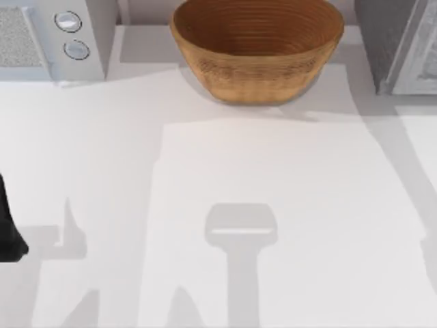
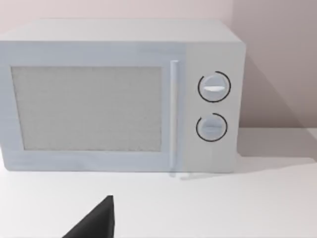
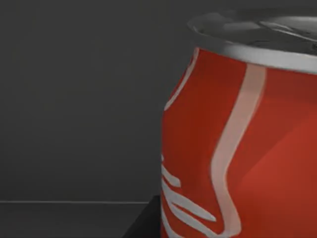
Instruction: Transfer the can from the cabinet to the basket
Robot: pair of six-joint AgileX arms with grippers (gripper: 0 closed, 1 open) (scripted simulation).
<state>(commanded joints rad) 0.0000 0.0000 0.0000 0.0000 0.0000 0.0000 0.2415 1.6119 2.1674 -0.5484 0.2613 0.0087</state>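
— Red can (image 3: 237,148) with white swirls and a silver top, upright, very close before the right wrist camera, dark grey cabinet wall (image 3: 74,99) behind it.
— Right gripper's fingers?
— Cannot tell.
— Left arm?
— Parked at the table's (image 1: 273,205) left edge, facing the light-grey microwave (image 2: 119,94); its fingers I cannot tell either.
— Containers?
— Wicker basket (image 1: 256,68) at the back, nothing visible inside; cabinet (image 1: 382,41) to its right.

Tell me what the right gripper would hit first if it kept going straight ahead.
Most likely the can: it stands upright, very close ahead in the right wrist view, against the cabinet's dark inner wall. The remaining gap is hard to judge.
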